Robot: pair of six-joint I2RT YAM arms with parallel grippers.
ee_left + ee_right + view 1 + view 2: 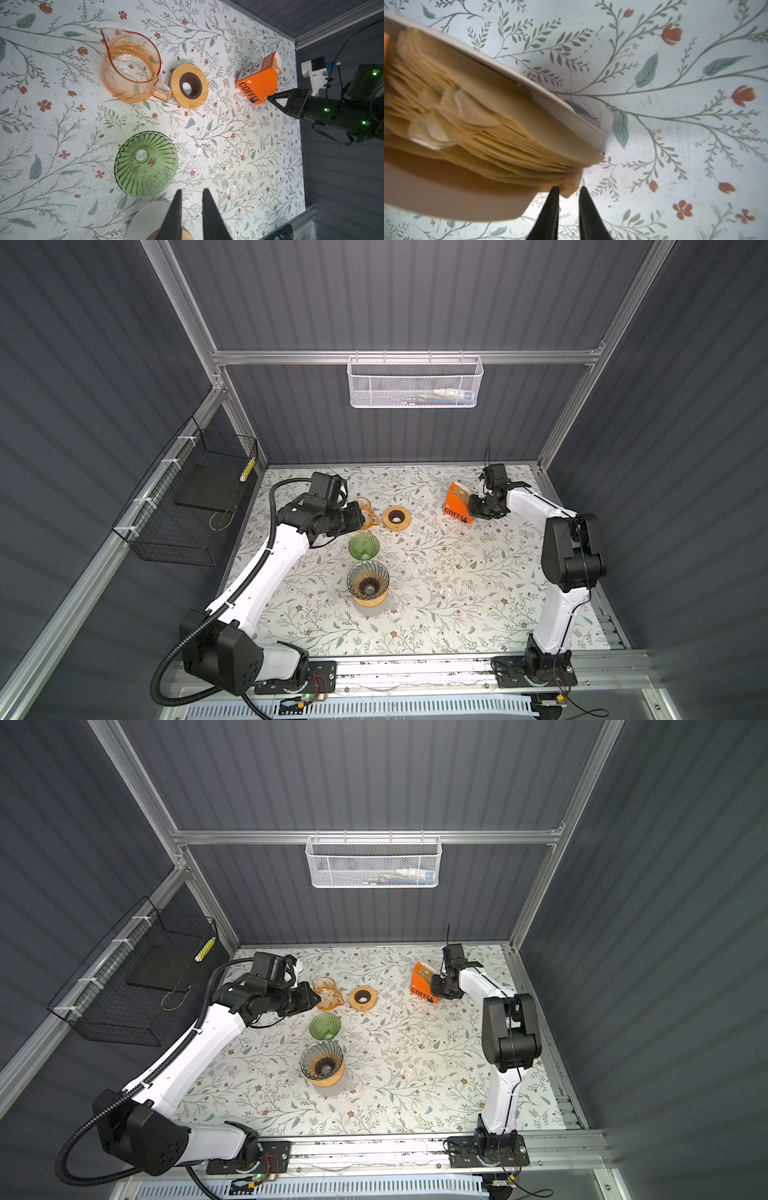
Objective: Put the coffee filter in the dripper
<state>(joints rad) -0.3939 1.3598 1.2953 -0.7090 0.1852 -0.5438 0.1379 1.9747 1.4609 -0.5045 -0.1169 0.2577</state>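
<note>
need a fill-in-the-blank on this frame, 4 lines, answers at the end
1. The orange box carries the printed word ____.
2. The wooden ring lies between that box and the glass ____.
3. The ribbed glass dripper nearest the ring is ____ in colour.
4. The right hand has its fingertips at the edge of the stack of paper ____ in the box.

Missing words: COFFEE; pitcher; green; filters

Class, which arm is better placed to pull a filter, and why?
Right: the right gripper is at the filter stack in the orange box; the left gripper is by the glass pitcher.
</note>
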